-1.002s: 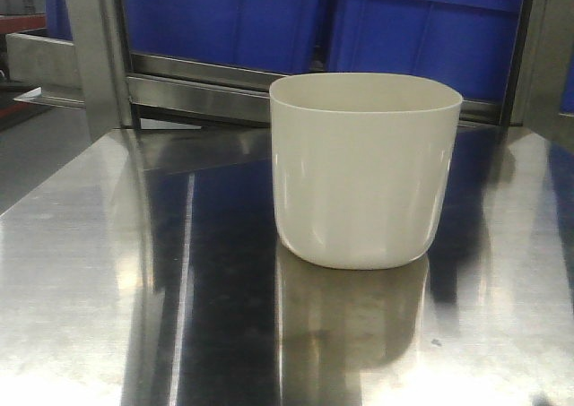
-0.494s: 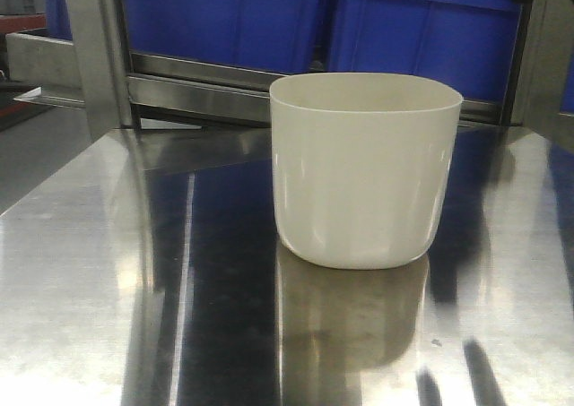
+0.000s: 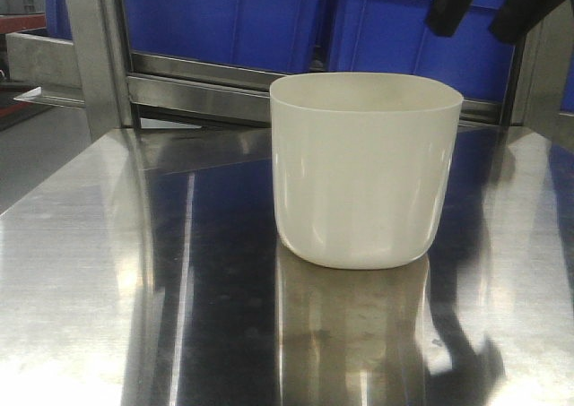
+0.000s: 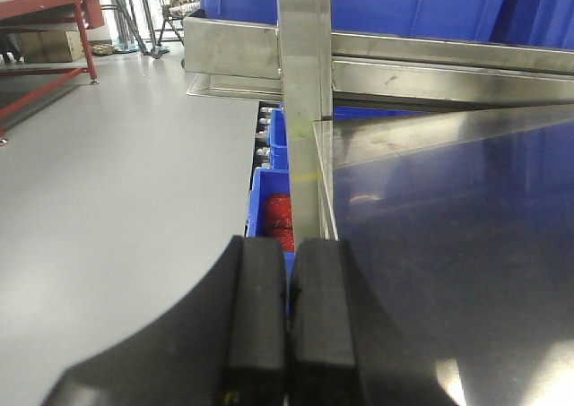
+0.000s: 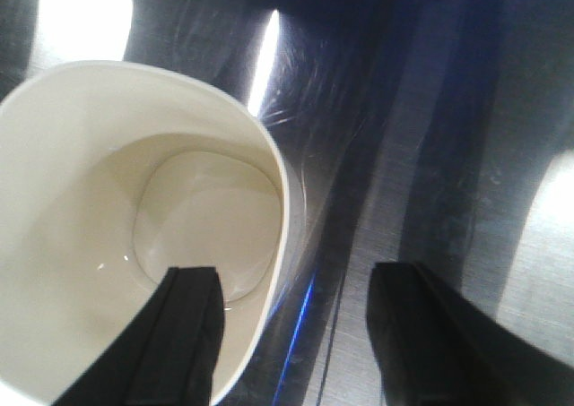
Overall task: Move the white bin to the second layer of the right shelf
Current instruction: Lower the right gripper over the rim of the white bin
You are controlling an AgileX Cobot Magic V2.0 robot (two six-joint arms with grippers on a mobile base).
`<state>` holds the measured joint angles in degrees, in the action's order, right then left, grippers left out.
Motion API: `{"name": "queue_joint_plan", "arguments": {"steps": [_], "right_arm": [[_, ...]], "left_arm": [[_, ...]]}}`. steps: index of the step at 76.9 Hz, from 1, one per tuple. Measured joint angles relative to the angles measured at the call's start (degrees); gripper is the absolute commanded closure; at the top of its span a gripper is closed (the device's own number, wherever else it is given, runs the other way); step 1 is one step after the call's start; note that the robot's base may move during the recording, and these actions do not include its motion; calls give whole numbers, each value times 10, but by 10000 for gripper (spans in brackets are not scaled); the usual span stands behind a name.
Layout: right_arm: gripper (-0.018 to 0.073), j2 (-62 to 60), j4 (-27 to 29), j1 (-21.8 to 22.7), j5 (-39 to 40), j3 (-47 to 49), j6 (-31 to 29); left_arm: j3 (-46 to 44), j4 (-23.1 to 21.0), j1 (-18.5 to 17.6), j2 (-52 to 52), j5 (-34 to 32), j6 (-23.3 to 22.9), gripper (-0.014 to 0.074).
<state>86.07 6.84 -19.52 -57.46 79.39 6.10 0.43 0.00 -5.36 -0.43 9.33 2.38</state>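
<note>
The white bin (image 3: 363, 168) stands upright and empty on the shiny steel cart top (image 3: 134, 272), right of centre. My right gripper (image 3: 491, 7) is open and hangs above the bin's right rim; its two black fingers (image 3: 453, 3) enter at the top right. In the right wrist view the bin (image 5: 117, 200) lies below, and the right gripper (image 5: 291, 285) straddles its right wall, one finger over the inside, one outside. My left gripper (image 4: 287, 263) is shut on nothing, at the cart's left edge. The roller-rail shelf level shows in the left wrist view.
Blue crates (image 3: 269, 16) sit on a steel rack behind the cart, with a steel post (image 3: 90, 47) at the back left. In the left wrist view a steel post (image 4: 305, 92), a lower blue crate with red parts (image 4: 273, 213) and open grey floor (image 4: 108, 182) show.
My right gripper has come down into the front view at the top right, above the bin's right rim. Its dark reflection has spread on the cart top. The bin has not moved.
</note>
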Motion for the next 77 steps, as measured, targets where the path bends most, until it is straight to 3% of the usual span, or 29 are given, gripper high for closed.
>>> {"name": "queue_joint_plan", "arguments": {"steps": [28,77], "right_arm": [[83,57,-3,-25,0,1,0],[83,124,-31,-25,0,2,0]], "left_arm": [[0,0,0,0,0,0,512],[0,0,0,0,0,0,512]]}}
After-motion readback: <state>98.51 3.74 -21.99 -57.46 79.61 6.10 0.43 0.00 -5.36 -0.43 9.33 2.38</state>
